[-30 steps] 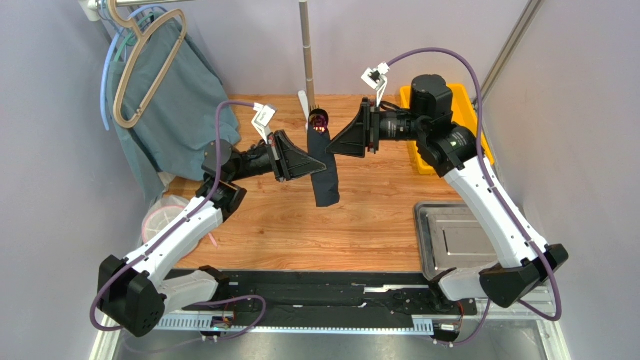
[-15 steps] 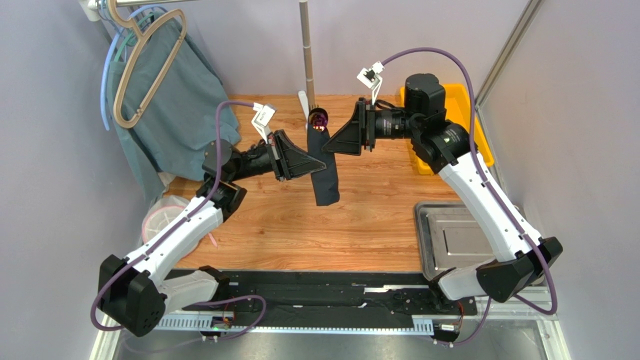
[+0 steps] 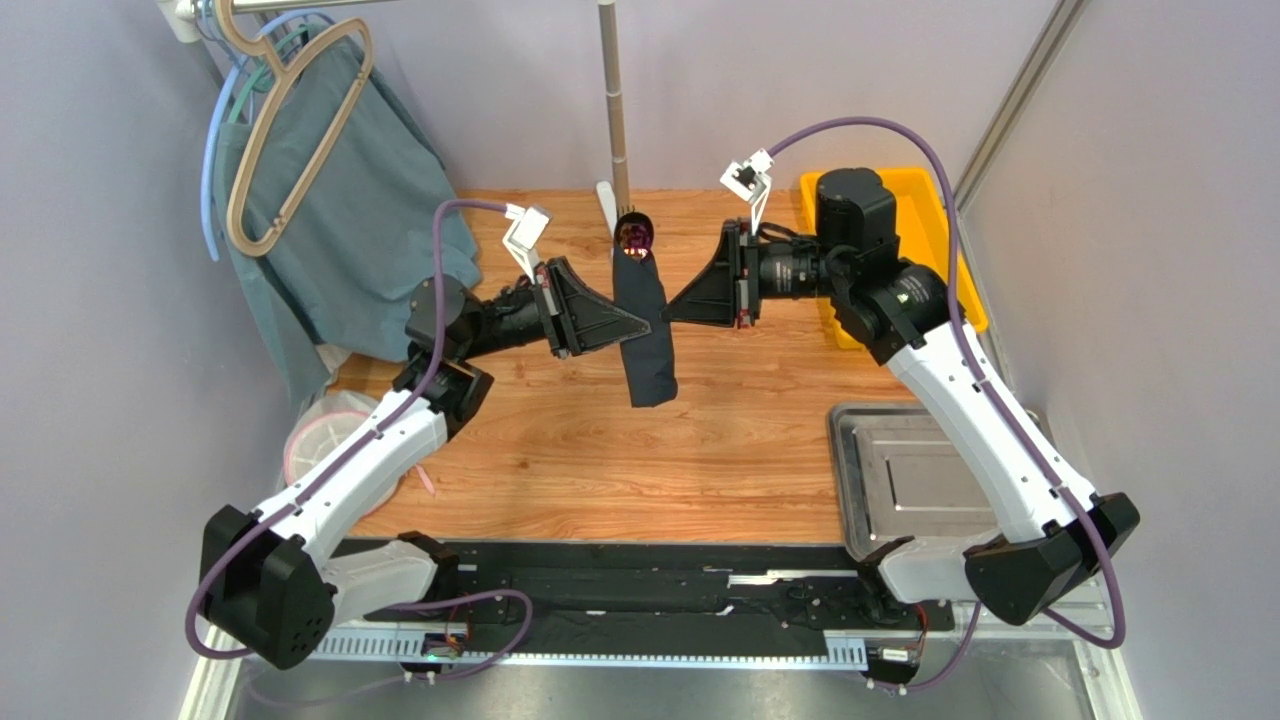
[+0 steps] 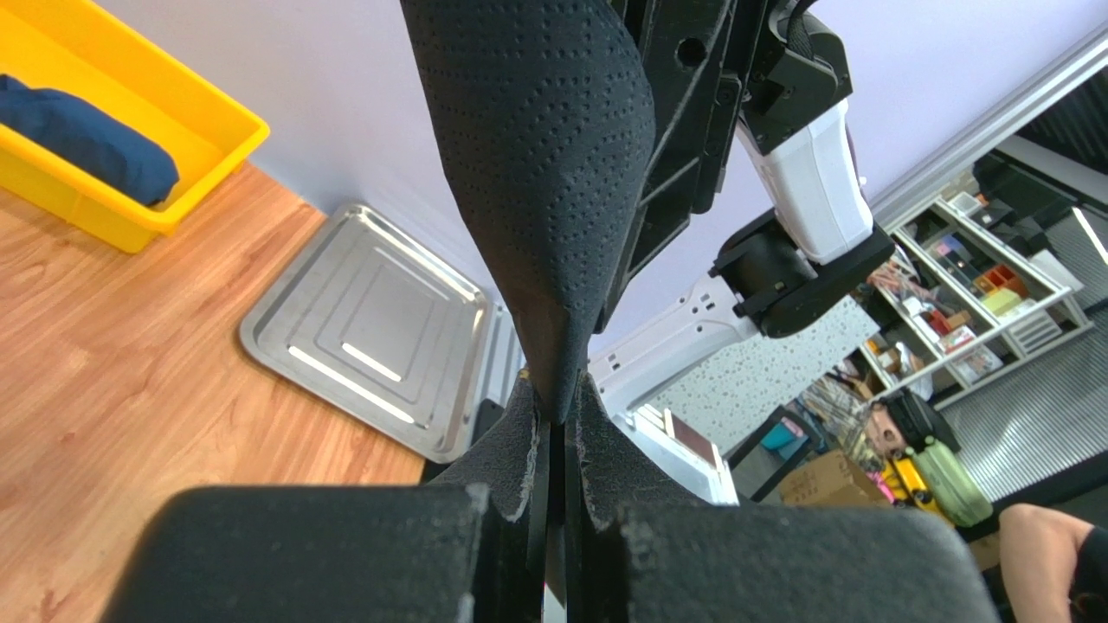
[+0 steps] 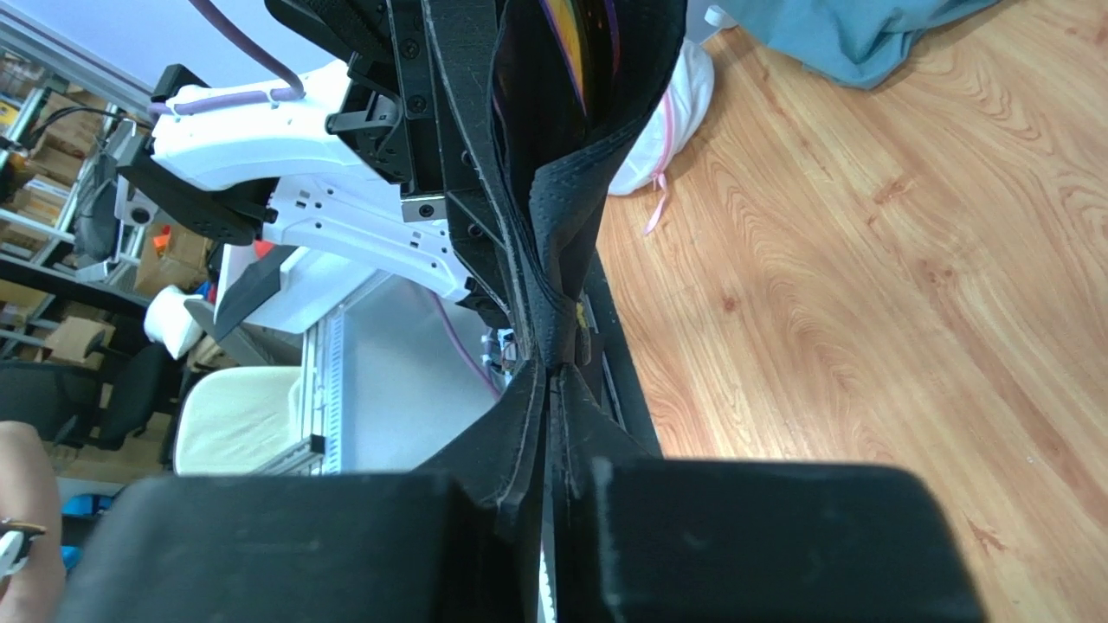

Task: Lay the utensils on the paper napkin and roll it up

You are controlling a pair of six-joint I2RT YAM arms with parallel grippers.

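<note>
Hanging upright between your arms, the paper napkin [image 3: 651, 375] ran far to near; your left gripper [image 4: 557, 435] pinched its left side, your right gripper [image 5: 557, 377] its right, equally near.

Two grippers were counted, one left gripper [image 3: 643, 324] and one right gripper [image 3: 673, 308], plus one paper napkin [image 3: 651, 368] with one purple utensil tip [image 3: 636, 236] at twelve o'clock. One steel tray [image 3: 902, 480] lay at four o'clock, and one yellow bin [image 4: 195, 110] holding one dark blue bundle [image 4: 85, 136] at one o'clock. One teal cloth [image 3: 361, 225] and one tan hanger [image 3: 293, 128] hung at ten o'clock.
</note>
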